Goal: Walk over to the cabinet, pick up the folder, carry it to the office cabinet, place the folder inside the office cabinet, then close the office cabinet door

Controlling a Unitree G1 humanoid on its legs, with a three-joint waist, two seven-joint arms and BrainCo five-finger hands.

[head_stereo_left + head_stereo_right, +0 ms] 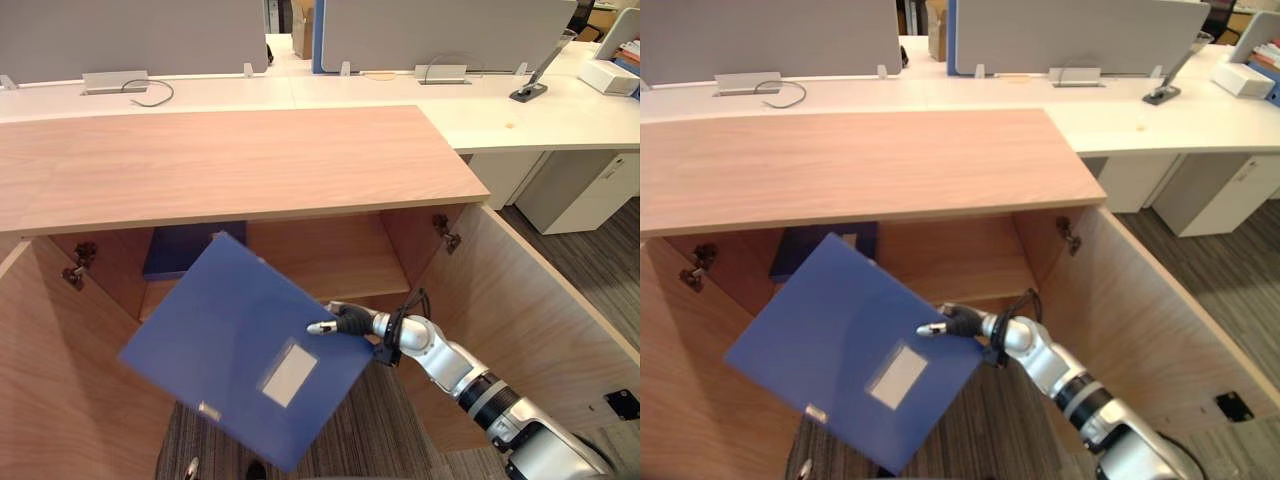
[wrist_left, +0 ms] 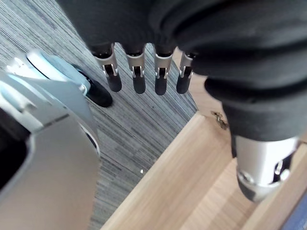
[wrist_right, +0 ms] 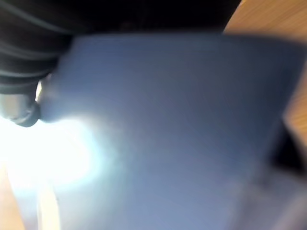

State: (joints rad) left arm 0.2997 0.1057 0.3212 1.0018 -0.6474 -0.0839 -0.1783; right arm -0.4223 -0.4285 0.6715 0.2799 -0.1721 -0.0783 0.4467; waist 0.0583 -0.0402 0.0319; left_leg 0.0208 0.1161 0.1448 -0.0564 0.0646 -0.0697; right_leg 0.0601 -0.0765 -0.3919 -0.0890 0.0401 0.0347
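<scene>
A blue folder (image 1: 230,340) with a white label hangs tilted in front of the open office cabinet (image 1: 220,160), at the level of its shelf (image 1: 330,260). My right hand (image 1: 350,320) is shut on the folder's right edge, thumb on top. Seen from the right wrist, the folder (image 3: 182,134) is right against the hand. My left hand (image 2: 139,72) is open, its fingers straight, hanging over the striped carpet beside a wooden cabinet door (image 2: 192,191).
Both cabinet doors stand wide open, the left door (image 1: 50,380) and the right door (image 1: 530,310). A dark blue file (image 1: 185,250) lies on the shelf at the back left. White desks (image 1: 520,110) with grey partitions stand behind the cabinet.
</scene>
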